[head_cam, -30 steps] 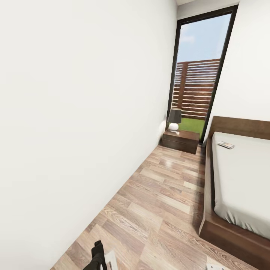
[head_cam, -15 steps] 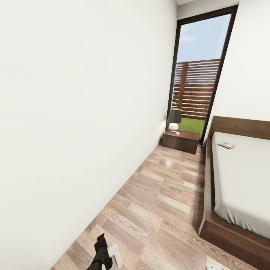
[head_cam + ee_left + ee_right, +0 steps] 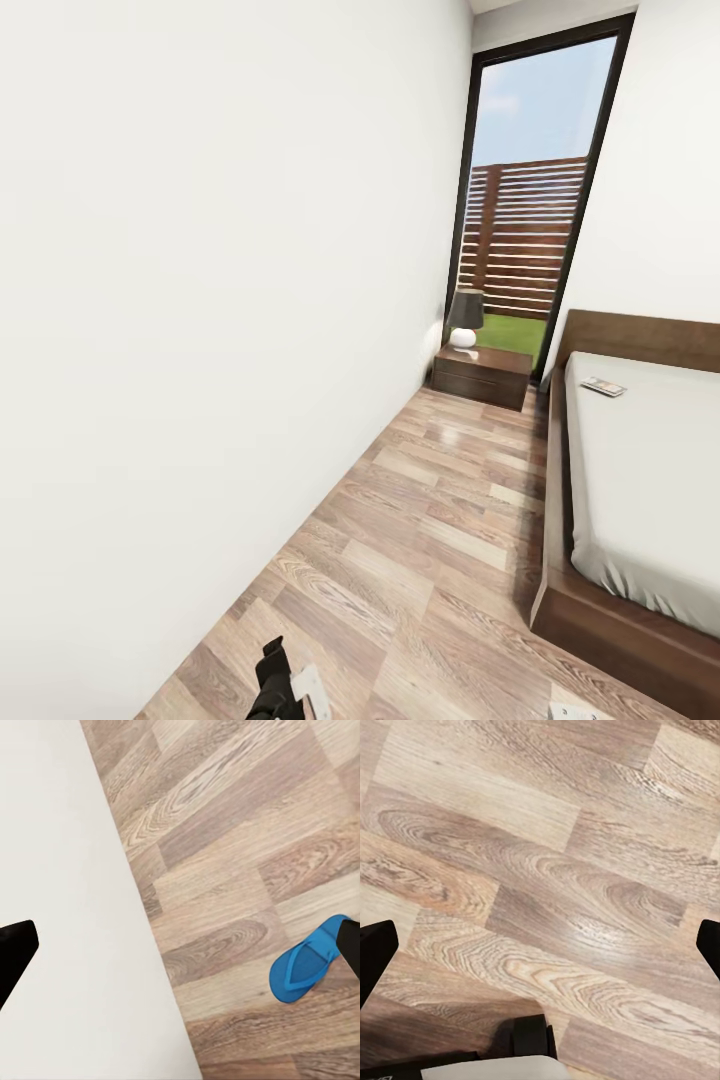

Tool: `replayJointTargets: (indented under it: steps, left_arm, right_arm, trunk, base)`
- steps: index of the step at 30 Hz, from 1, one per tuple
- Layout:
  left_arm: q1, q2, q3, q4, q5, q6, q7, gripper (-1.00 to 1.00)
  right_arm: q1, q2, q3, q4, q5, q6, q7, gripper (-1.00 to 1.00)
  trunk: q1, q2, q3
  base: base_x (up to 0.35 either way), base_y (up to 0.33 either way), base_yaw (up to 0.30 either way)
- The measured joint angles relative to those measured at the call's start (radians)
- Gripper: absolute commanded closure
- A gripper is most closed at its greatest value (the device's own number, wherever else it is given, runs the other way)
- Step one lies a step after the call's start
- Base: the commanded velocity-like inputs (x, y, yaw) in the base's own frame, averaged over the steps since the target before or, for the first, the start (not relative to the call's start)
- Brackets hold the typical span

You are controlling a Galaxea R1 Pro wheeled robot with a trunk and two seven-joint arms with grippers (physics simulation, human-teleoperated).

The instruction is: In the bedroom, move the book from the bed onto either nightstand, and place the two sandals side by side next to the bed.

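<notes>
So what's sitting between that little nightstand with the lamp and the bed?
In the head view, just a strip of bare wood floor separates the nightstand from the bed; the window stands behind that gap.

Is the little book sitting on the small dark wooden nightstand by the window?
No, the small thin book lies on the big pale grey-white bed, while the dark reddish-brown nightstand holds a dark-shaded lamp.
</notes>
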Motion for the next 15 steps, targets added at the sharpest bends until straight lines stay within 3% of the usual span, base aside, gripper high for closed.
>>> replayJointTargets:
  steps: [7, 15]
  left_arm:
    - [0.0, 0.002, 0.001, 0.001, -0.002, 0.002, 0.001, -1.0]
    - [0.0, 0.003, 0.002, 0.002, -0.002, 0.006, 0.004, -1.0]
  right_arm:
    - [0.0, 0.0, 0.0, 0.0, 0.0, 0.0, 0.0, -1.0]
    - [0.0, 0.0, 0.0, 0.0, 0.0, 0.0, 0.0, -1.0]
  trunk:
    - [0.0, 0.0, 0.0]
    - [0.031, -0.056, -0.025]
  base:
    - [0.0, 0.0, 0.0]
    - [0.0, 0.0, 0.0]
